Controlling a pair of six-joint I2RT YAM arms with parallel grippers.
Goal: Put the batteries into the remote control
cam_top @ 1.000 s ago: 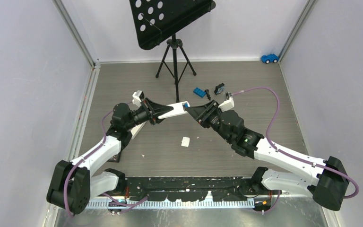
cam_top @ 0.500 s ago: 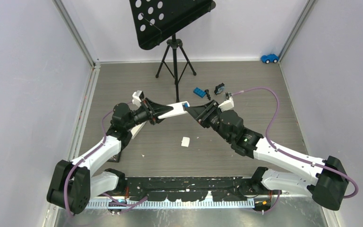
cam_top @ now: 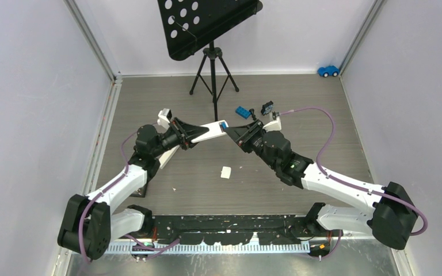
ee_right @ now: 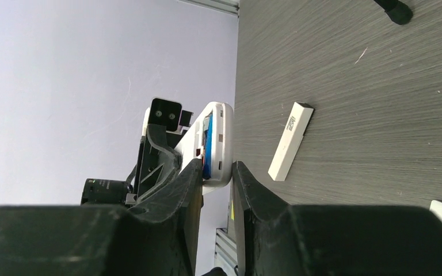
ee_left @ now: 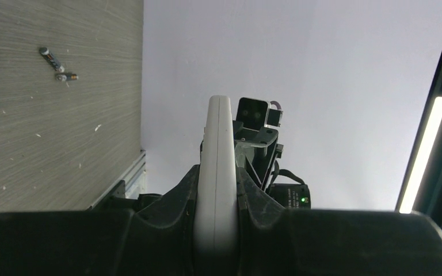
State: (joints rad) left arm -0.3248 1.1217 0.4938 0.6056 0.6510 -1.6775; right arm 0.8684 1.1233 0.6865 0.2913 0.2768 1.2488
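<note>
Clamping the remote control [ee_left: 216,132], the left gripper [ee_left: 216,184] faces the right gripper [ee_right: 214,169] — jaws bracketing its tip and loaded blue battery [ee_right: 207,144], grip unclear. Press squarely. Spare batteries [ee_left: 52,59] lie at ten o'clock in left wrist view.

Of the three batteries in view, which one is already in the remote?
The blue one, seated in the open compartment of the white remote. A dark battery and a second one beside it lie loose on the table.
</note>
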